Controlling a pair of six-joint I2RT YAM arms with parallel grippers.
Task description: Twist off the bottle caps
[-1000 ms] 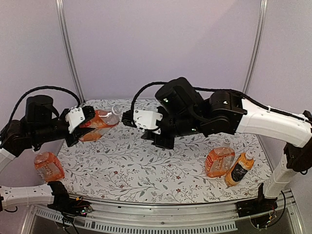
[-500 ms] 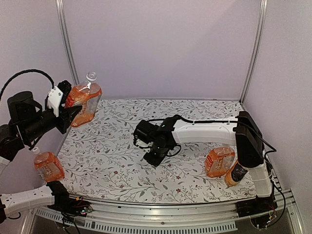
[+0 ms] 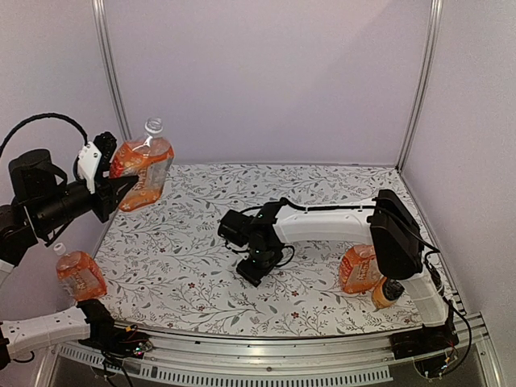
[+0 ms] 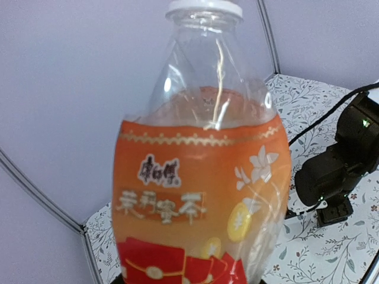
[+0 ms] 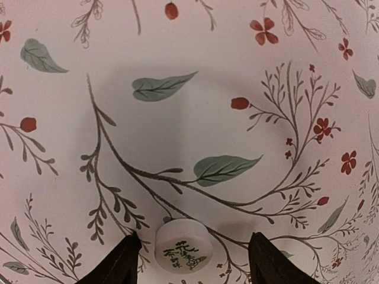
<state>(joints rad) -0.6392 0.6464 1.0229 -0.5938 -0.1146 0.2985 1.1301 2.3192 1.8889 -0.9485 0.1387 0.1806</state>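
**Cap (image 5: 182, 252) let go on the tabletop (image 5: 177, 89)**

My right claw (image 5: 194, 255) hangs low over the cloth, fingers spread; a second ago they were pressed together. The white cap lies flat between them, touching neither. I judge this one unscrewed and set down. My left claw (image 3: 113, 189) pinches the bottle (image 3: 143, 165), held high by the left wall. The second bottle (image 3: 78, 276), near left, keeps its cap: likely next.

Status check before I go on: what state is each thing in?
held bottle: lifted, upright, neck looks open.
left pincer: shut on held bottle.
cap: off, lying on table.
right pincer: open, straddling cap.
near bottle: capped.
right bottle: top hidden by arm.
dark bottle: mostly hidden by arm.
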